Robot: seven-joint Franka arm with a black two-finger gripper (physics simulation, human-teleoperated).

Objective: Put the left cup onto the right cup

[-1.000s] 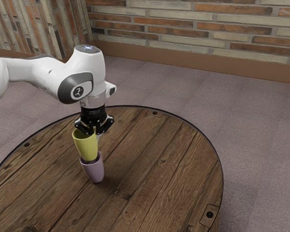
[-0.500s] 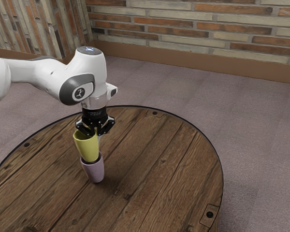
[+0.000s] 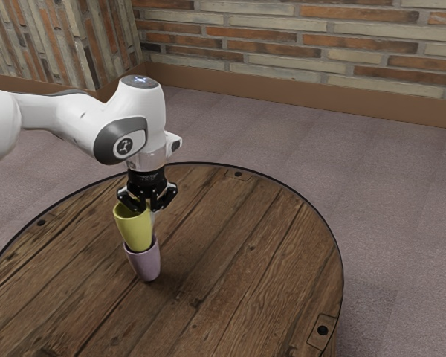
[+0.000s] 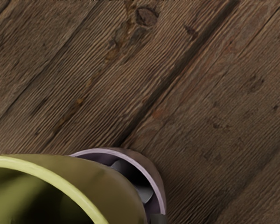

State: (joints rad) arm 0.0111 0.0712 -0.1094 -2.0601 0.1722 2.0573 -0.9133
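1. The black gripper [image 3: 146, 201] is clamped on the rim of the yellow cup [image 3: 136, 227], left of the middle of the exterior view.
2. The yellow cup leans a little, and its bottom sits inside the purple cup [image 3: 146, 262].
3. The purple cup stands on the round wooden table [image 3: 267, 253].

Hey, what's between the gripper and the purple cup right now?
The yellow cup: in the exterior view its base sits in the purple cup's mouth, its rim at the gripper.
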